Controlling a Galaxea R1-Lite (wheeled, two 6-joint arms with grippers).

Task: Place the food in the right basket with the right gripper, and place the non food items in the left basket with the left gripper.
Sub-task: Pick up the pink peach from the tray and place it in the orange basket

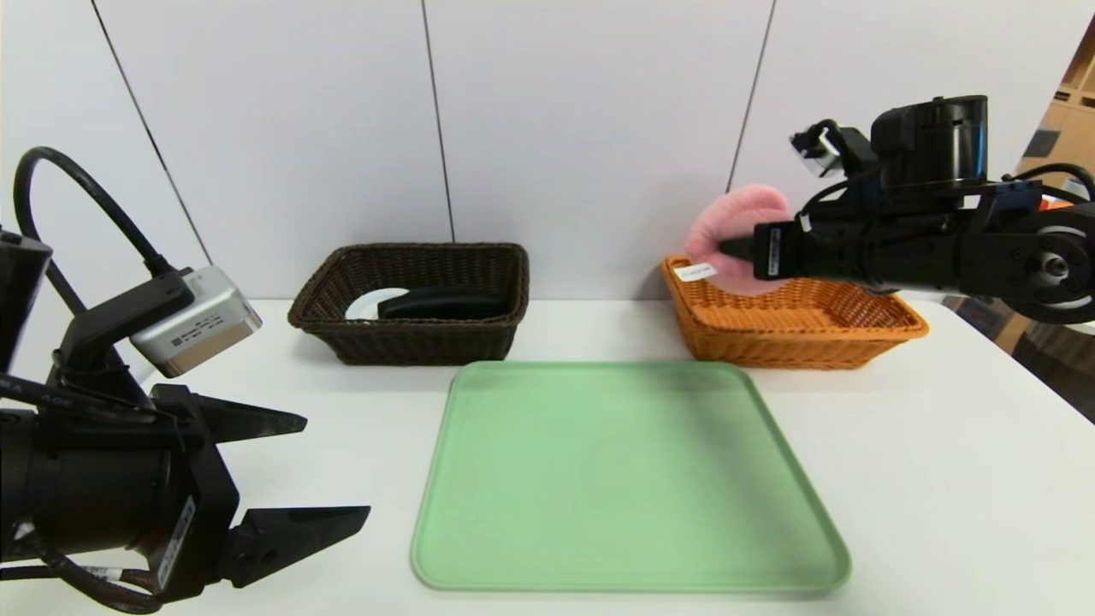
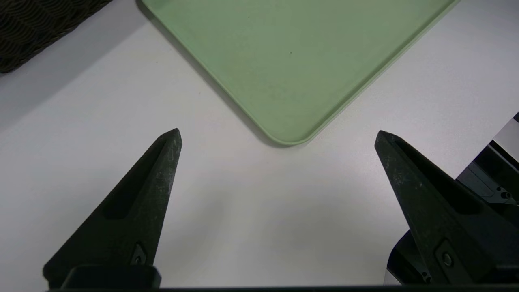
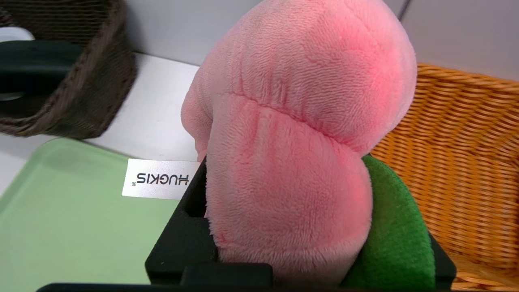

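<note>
1. Left gripper (image 1: pixel 338 464) is the nearest; its jaws stand very wide open and hold nothing. It hangs over the white table (image 1: pixel 941 479).
2. Green tray (image 1: pixel 633 479) lies on the table, ahead of the left jaws and to their right.
3. Dark brown basket (image 1: pixel 419 346) is farther ahead of the left jaws, behind the tray on its left side. Inside it are one long black object (image 1: pixel 445 302) and one white round object (image 1: pixel 376 301).
4. Orange basket (image 1: pixel 787 351) stands below the right jaws, well apart from the brown one.
5. Right gripper (image 1: pixel 727 248) is above the left end of this orange basket. Its jaws are closed on the pink plush toy (image 3: pixel 288 178), which shows also a green part (image 3: pixel 393 227) and a white label (image 3: pixel 156 178).
</note>
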